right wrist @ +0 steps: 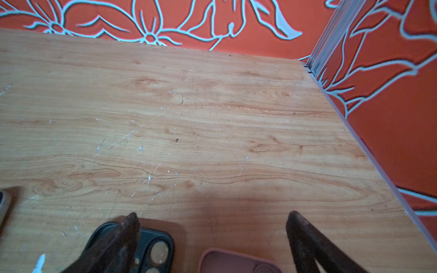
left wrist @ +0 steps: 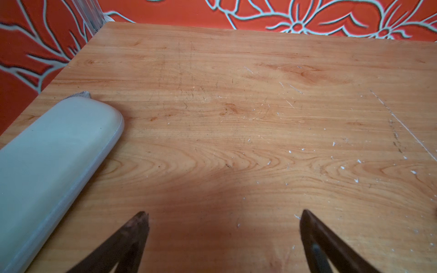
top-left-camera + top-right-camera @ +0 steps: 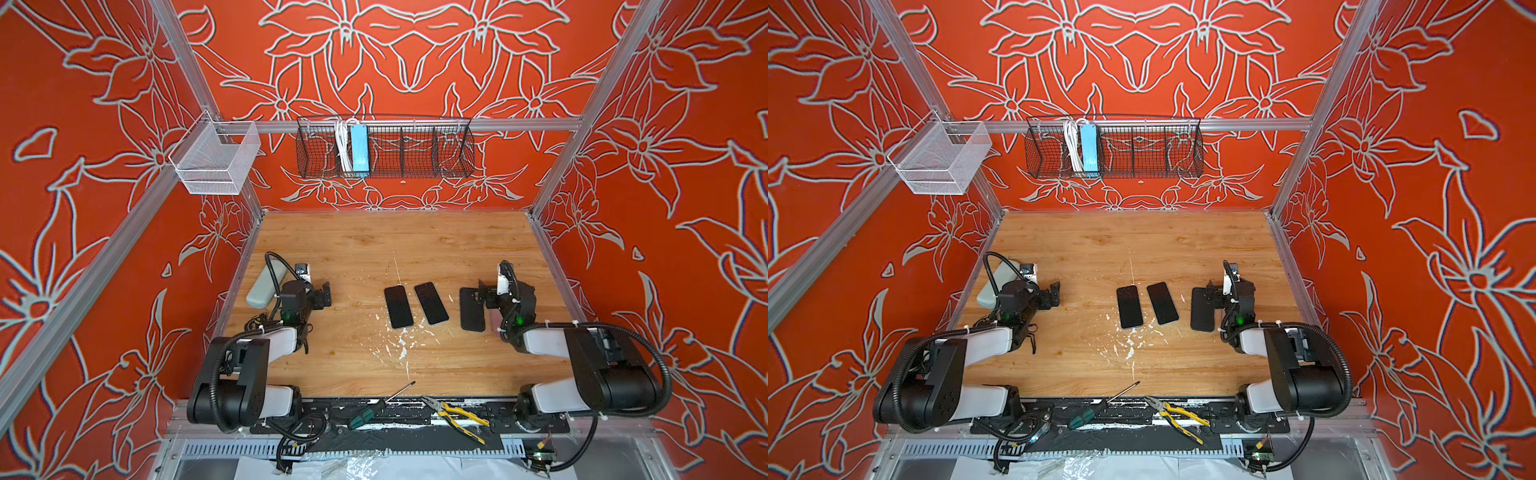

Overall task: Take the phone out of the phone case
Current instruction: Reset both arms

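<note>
Two black phones (image 3: 399, 306) (image 3: 431, 303) lie side by side, screens up, mid-table in both top views; I cannot tell whether either sits in a case. To their right lies an empty black phone case (image 3: 472, 309), wood showing through its camera holes (image 1: 159, 253). A pink case (image 1: 236, 262) lies beside it under the right arm. My right gripper (image 1: 212, 214) hangs open over the camera ends of these two cases, holding nothing. My left gripper (image 2: 224, 212) stands open over bare wood at the left (image 3: 326, 296), far from the phones.
A grey-green pouch (image 2: 54, 165) lies by the left wall next to the left arm. A screwdriver (image 3: 380, 405) and yellow-handled pliers (image 3: 455, 415) rest on the front rail. A white mesh basket (image 3: 216, 160) and a black wire basket (image 3: 384, 147) hang above the table's far end.
</note>
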### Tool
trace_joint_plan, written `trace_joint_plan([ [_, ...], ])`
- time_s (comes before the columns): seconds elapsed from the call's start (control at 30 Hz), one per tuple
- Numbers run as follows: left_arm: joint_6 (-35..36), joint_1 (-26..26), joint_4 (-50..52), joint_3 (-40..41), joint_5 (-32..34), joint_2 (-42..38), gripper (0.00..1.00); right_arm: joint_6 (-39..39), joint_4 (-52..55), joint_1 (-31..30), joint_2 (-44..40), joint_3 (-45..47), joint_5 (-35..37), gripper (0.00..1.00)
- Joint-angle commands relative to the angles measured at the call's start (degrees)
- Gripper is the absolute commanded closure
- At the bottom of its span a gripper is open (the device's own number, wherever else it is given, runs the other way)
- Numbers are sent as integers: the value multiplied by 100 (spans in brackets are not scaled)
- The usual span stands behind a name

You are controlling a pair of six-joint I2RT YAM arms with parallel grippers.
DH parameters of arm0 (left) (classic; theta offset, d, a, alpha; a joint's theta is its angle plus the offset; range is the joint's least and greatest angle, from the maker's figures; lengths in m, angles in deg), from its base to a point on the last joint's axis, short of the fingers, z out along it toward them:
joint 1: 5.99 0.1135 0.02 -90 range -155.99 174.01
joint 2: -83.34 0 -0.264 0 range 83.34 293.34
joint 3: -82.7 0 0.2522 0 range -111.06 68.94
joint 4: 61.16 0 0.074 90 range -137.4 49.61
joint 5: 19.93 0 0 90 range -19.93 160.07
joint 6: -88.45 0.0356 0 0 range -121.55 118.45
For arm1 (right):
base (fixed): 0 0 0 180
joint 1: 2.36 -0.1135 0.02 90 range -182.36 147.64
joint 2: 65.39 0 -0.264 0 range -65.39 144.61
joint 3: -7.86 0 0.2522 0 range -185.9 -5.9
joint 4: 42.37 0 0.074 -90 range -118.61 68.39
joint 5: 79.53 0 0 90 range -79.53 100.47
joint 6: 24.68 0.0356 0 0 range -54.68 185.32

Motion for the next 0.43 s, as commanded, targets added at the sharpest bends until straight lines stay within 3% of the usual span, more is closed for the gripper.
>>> trace_joint_plan([
  [0.0,25,-7,-135,2,11,5,3,15,-138,20,-8,-30,-65,2],
  [0.4,-36,227,-53,-46,-445,14,3,18,-128,22,-8,-30,-72,3],
])
